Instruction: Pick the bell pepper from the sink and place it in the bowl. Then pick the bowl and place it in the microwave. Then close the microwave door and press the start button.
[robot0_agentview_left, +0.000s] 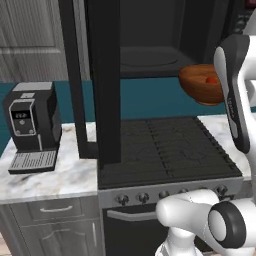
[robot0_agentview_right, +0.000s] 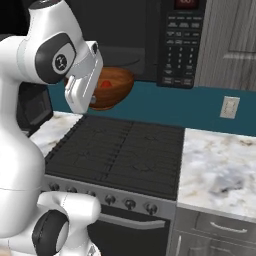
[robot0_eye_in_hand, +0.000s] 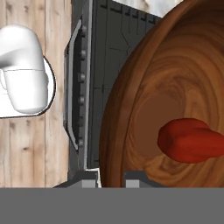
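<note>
Left base view: the bowl (robot0_agentview_left: 201, 84), reddish-brown and wide-mouthed, hangs in the air above the stove (robot0_agentview_left: 165, 150), at about 2 o'clock in the picture, level with the lower edge of the microwave (robot0_agentview_left: 150, 45). The bell pepper (robot0_agentview_left: 211, 79) lies inside it as a small red patch. The microwave door (robot0_agentview_left: 102, 80) stands swung open, a tall black panel at 12 o'clock reaching down toward the cooktop. A black coffee machine (robot0_agentview_left: 31, 125) stands on the marble counter (robot0_agentview_left: 55, 175) at 9 o'clock.

Right base view: the bowl (robot0_agentview_right: 112, 87) sits at 11 o'clock, partly behind the white arm; the pepper (robot0_agentview_right: 105, 84) shows within. The keypad panel (robot0_agentview_right: 181, 45) lies at 1 o'clock.

Hand view: the gripper (robot0_eye_in_hand: 111, 177) is clamped on the bowl (robot0_eye_in_hand: 175, 87) — its two finger tips rise at 6 o'clock on either side of the rim, one inside the wall and one outside. The pepper (robot0_eye_in_hand: 190, 140) rests on the bowl's floor at 4 o'clock — apart from the fingers.
</note>
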